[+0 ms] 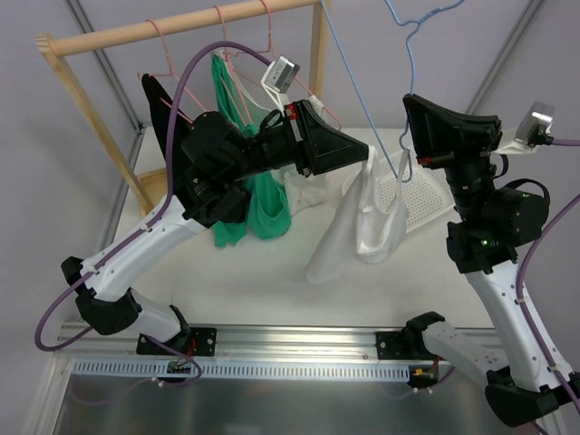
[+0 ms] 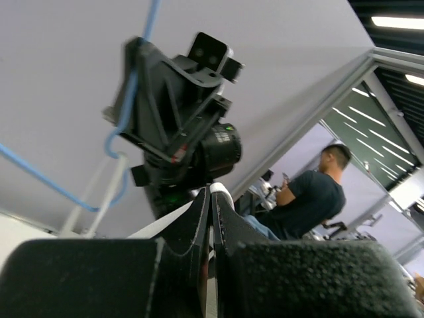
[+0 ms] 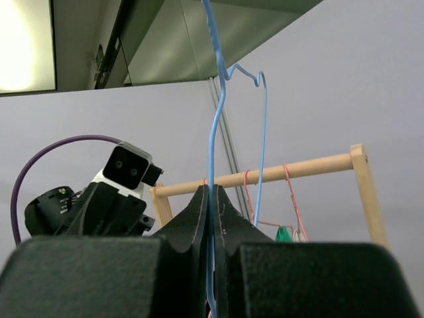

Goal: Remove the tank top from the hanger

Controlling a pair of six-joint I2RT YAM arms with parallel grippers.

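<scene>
Standing on a flat white table (image 1: 263, 285) against matte grey walls (image 1: 27, 181), a wooden dowel rack (image 1: 181, 25) carries thin pink wire hangers (image 1: 167, 54), a green garment (image 1: 267, 213) and a black one (image 1: 156, 91). The white tank top (image 1: 362, 222), soft and creased, hangs above mid-table between the arms on a blue wire hanger (image 3: 213, 132). Left gripper (image 2: 211, 193): jaws closed, pinching the top's strap. Right gripper (image 3: 211, 193): jaws closed on the hanger wire.

Even, bright light; soft shadows; wrist views blurred in foreground; ceiling lamp (image 3: 26, 46) glares
</scene>
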